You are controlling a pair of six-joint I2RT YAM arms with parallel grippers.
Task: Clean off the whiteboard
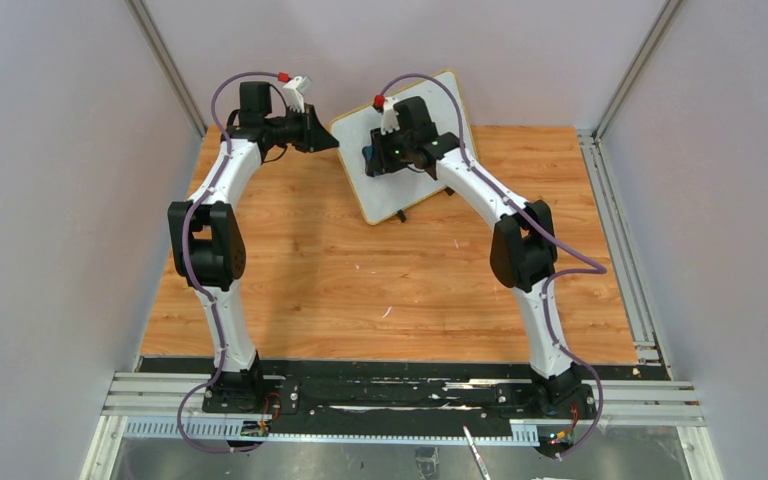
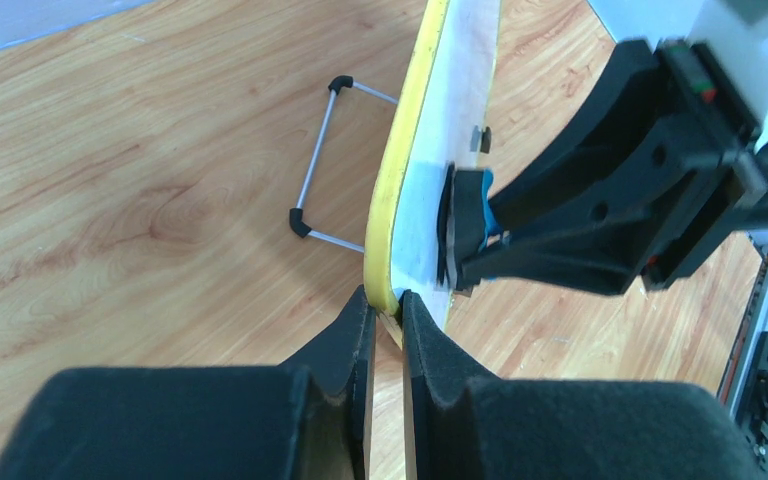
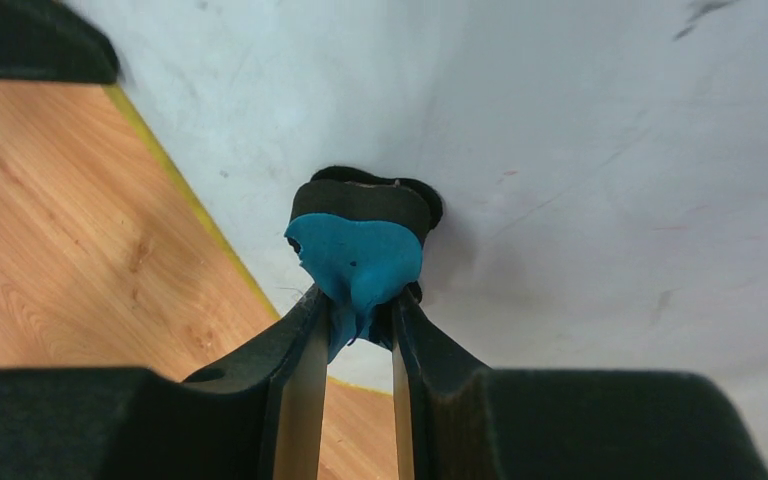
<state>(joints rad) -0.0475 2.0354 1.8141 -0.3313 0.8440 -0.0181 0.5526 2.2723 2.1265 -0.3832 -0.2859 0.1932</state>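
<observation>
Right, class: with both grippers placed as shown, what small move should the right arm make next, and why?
Probably sweep the eraser across the whiteboard toward the dark smudge, since the right gripper presses it against the face and the left gripper pins the frame edge.

Reaching forward, the left gripper pinches the whiteboard edge while the right gripper clamps the eraser.
</observation>
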